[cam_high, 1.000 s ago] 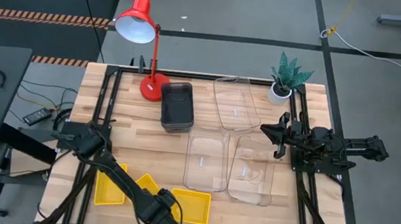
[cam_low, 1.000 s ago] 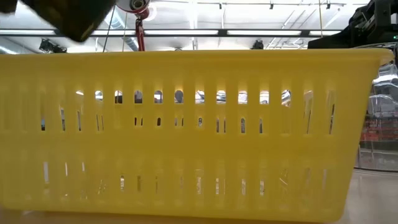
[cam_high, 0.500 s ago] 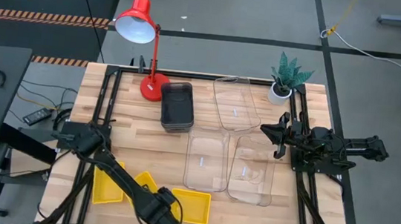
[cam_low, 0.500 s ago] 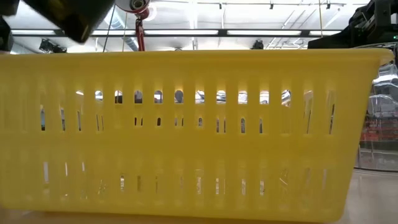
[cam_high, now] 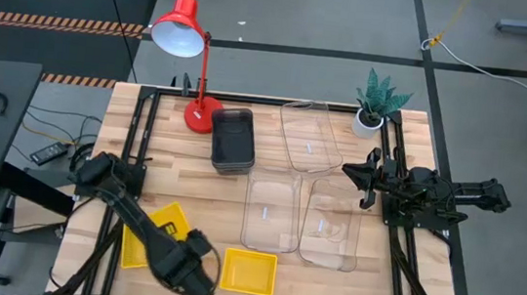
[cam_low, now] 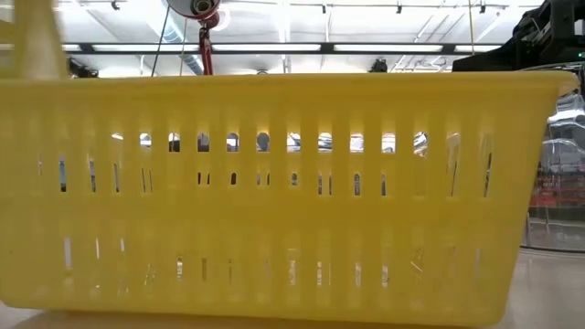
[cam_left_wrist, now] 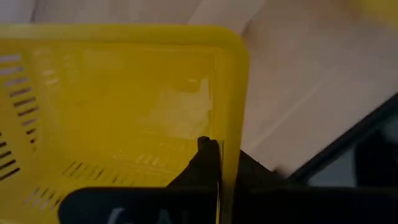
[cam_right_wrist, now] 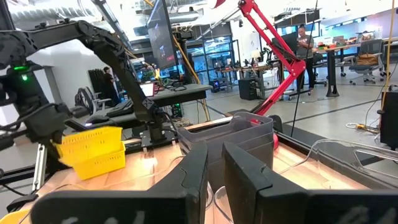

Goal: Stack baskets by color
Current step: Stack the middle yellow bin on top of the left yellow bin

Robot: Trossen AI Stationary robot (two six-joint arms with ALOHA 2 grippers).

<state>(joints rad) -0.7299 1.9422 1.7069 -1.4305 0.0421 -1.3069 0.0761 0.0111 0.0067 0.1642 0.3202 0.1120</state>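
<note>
the left gripper (cam_high: pixel 177 254) is near the front-left corner of the table (cam_high: pixel 173 172), fingers together on the rim of a yellow basket (cam_high: pixel 170 222). in the left wrist view the rim of that basket (cam_left_wrist: pixel 233 112) runs between the dark fingers (cam_left_wrist: pixel 208 155), one on each side of the wall. the held basket sits tilted over a second yellow basket (cam_high: pixel 135 247), which lies flat by the left edge; in the right wrist view the two yellow baskets (cam_right_wrist: pixel 93 149) appear one above the other, and whether they touch cannot be told. a third yellow basket (cam_high: pixel 248 272) rests at the front edge, just beside the left gripper, and its slotted wall (cam_low: pixel 292 192) fills the low view.

the dark grey baskets (cam_high: pixel 232 140) stand near the back edge, beside the base of the red lamp (cam_high: pixel 190 51). three clear baskets lie toward the right side of the table: one (cam_high: pixel 310 135) at the back edge next to the potted plant (cam_high: pixel 378 103), two (cam_high: pixel 271 210) (cam_high: pixel 332 225) side by side nearer the middle.

the right gripper (cam_high: pixel 363 178) waits over the right edge of the table; its fingers (cam_right_wrist: pixel 245 168) stand slightly apart and hold nothing.
</note>
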